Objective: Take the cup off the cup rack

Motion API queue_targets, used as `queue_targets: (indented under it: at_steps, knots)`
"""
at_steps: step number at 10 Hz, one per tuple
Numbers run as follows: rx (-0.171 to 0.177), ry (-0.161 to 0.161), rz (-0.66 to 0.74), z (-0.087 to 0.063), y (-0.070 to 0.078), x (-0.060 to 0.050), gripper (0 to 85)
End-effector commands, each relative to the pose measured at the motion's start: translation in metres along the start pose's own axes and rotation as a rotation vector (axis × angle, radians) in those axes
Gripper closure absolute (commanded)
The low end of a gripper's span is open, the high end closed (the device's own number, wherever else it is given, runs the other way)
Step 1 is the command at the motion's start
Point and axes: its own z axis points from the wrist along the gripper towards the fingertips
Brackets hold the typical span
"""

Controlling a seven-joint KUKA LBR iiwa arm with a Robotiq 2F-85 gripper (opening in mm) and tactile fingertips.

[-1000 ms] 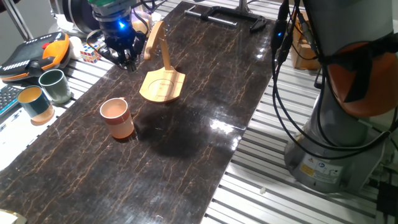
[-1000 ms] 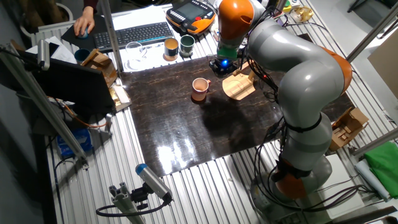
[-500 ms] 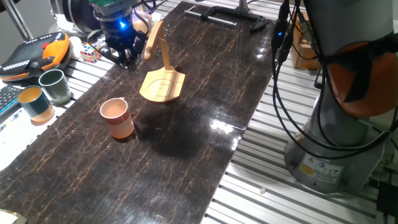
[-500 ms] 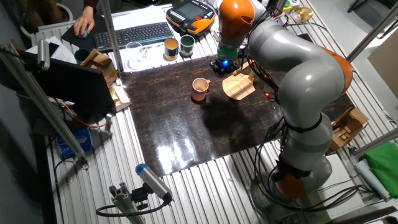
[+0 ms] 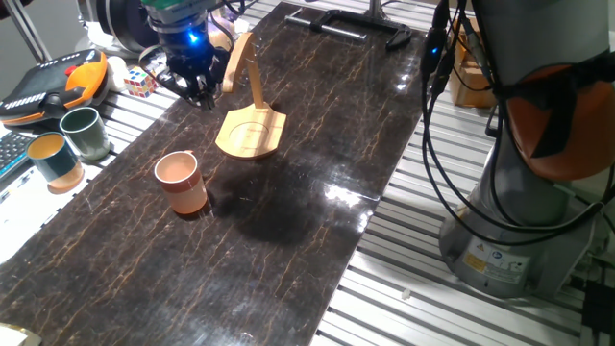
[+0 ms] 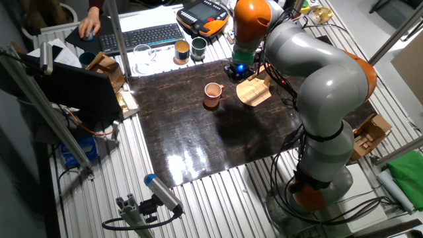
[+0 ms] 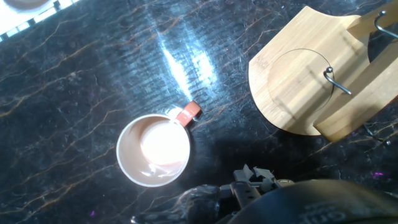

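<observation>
Looking down from my hand view: the cup (image 7: 153, 150) stands upright on the dark marble table (image 7: 74, 93), handle toward the cup rack (image 7: 311, 81), clear of it and not hanging on it. From the fixed view, cup (image 5: 181, 182) is nearest, alone on the table; rack base (image 5: 252, 132) sits behind it, well apart. My claw (image 5: 192, 88) hovers farther back, beside the rack's upright arm, above the table edge, nothing in it. Can't tell how wide the fingers are spread, if at all. Green and teal cups (image 5: 67, 144) sit off to the side.
</observation>
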Motion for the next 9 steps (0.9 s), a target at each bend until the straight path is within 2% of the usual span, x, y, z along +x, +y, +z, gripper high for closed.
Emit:
queue_targets:
  at_steps: [1,9]
  knots:
    - [-0.001,0.001,0.000,0.0000,0.0002,0.0002,84.3]
    - [-0.002,0.003,-0.009,0.0008,-0.0018,0.0027,84.3]
